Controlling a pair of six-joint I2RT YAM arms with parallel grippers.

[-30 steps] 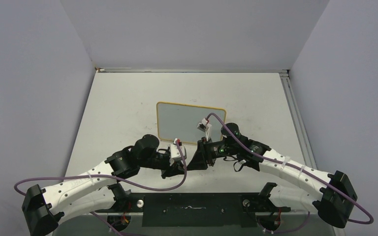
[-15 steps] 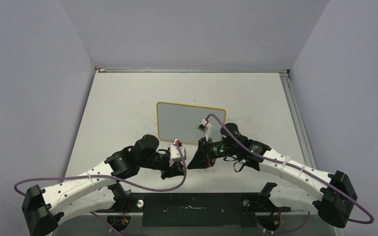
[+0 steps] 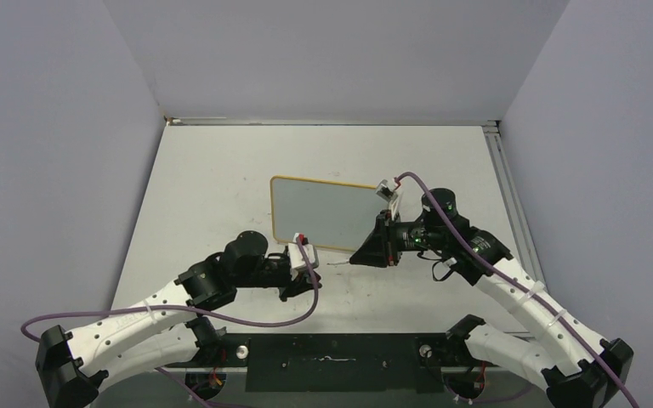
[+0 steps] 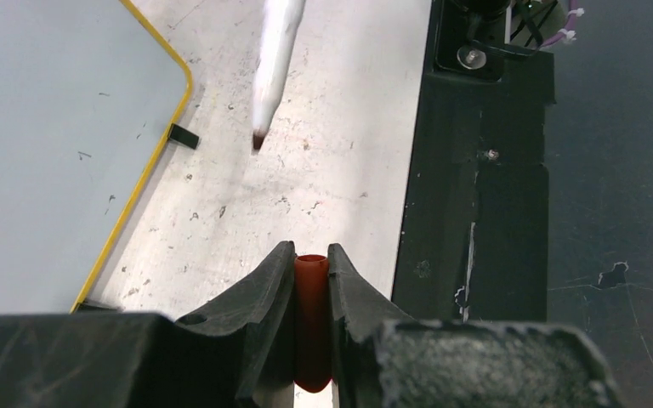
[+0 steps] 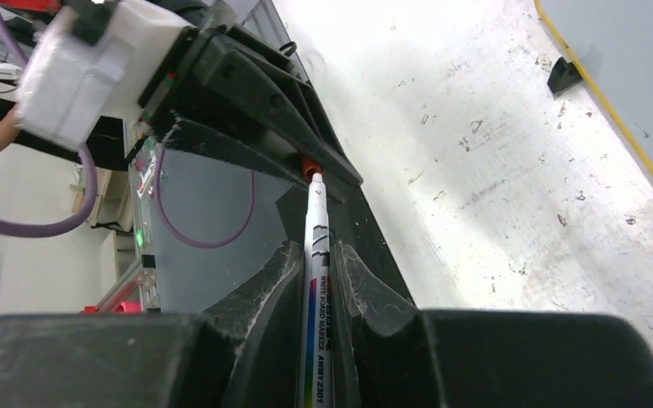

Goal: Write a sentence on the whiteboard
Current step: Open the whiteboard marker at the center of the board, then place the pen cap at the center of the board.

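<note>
The whiteboard lies flat mid-table, grey-white with a yellow rim; its face shows no sentence. My left gripper is shut on the marker's red cap, well above the table just in front of the board's near edge. My right gripper is shut on the white marker pen, at the board's near right corner. The marker is uncapped, and its dark red tip points toward the cap with a clear gap between them.
A black base plate runs along the table's near edge, also to the right in the left wrist view. Small black feet stick out from under the board's rim. Purple cables loop off both wrists. Grey walls enclose the table.
My right gripper shut on the marker and drew back to the right, pulling it out of the cap. The left gripper kept the cap and rose slightly.
</note>
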